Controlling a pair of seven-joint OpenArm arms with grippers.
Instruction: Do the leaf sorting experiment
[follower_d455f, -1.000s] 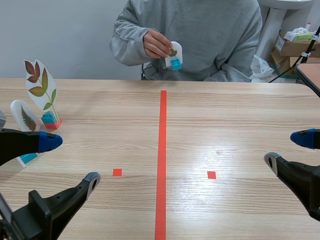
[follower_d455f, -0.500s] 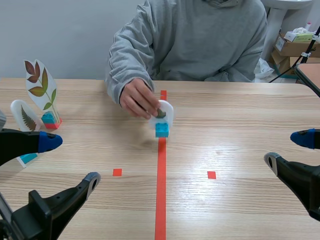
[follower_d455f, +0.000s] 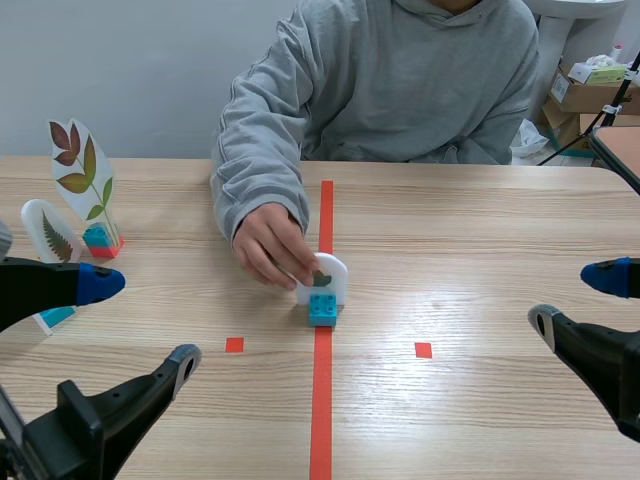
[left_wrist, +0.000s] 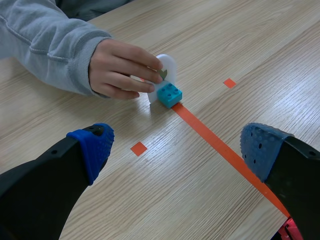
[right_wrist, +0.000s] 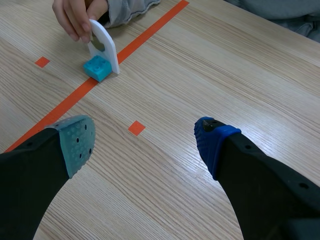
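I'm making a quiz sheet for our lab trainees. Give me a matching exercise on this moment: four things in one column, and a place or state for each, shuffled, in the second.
1. small card on the teal brick
2. tall leaf card
3. fern card
4. right gripper

A. open, holding nothing
B. on the red line, held by the person's hand
C. partly behind the left gripper
D. far left, brown and green leaves, red and teal base

Pairs: 1-B, 2-D, 3-C, 4-A.

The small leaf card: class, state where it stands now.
In the scene view the small leaf card stands on its blue brick on the orange-red centre line, mid-table, with the person's hand holding it from the picture's left.
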